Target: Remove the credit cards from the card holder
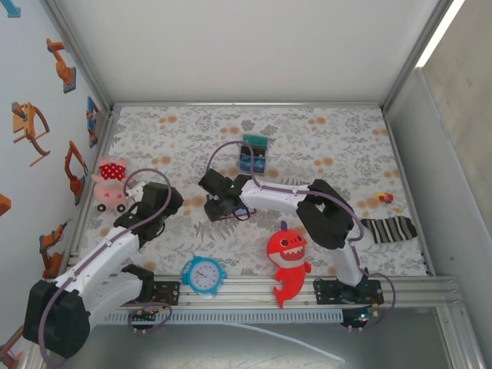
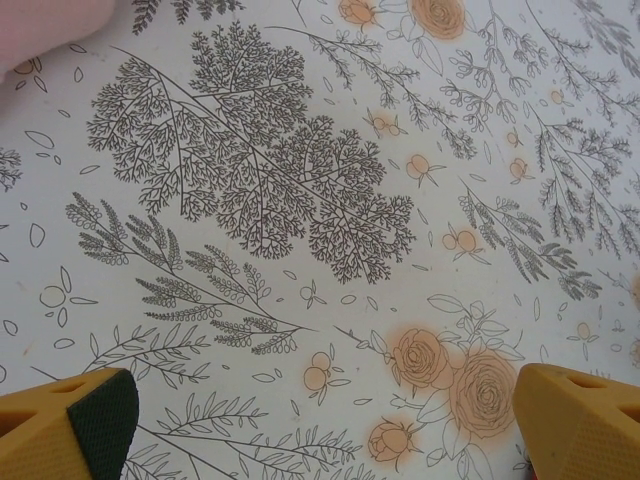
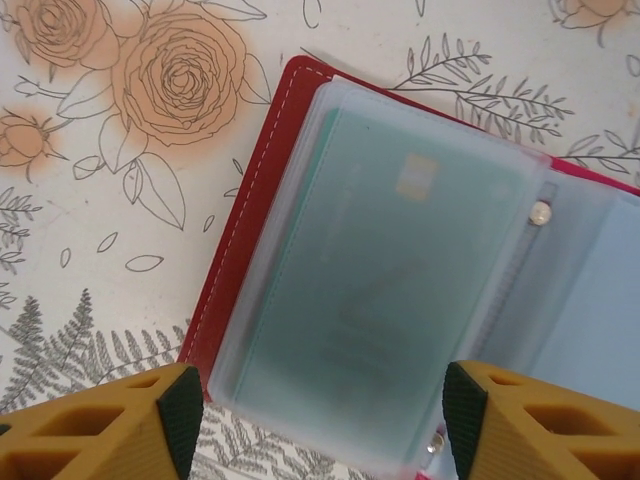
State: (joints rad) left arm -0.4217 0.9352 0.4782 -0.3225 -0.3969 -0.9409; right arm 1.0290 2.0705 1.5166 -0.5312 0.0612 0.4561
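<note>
- Hovering low over the open card holder (image 3: pixel 245 200), the right gripper (image 3: pixel 315 425) has its yellow fingers spread, one on each side of the clear sleeve (image 3: pixel 500 180), with nothing pinched between them.
- Inside that sleeve sits a teal card (image 3: pixel 390 290), tucked fully in and blurred by the plastic. A snap stud (image 3: pixel 541 212) marks the fold beside it.
- From above, a single teal-and-blue object sits on the table, farther back from the arms.
- The job looks unfinished, and the step in hand reads as lining up on the card.
- The next move calls for a fine pinch on the card's edge alone, not the floppy sleeve, and the holder may slide or lift with it.
- The left gripper (image 2: pixel 320 425) hangs wide open over bare floral cloth (image 2: pixel 300 150), well apart from the holder.
- The surface is a pale cloth printed with ferns and orange roses.
- A red shark toy (image 1: pixel 288 257), blue clock (image 1: pixel 204 274), striped sock (image 1: pixel 390 227) and pink toy (image 1: pixel 111 181) sit around the edges.
- White walls and a metal frame (image 1: pixel 246 104) box it all in.
</note>
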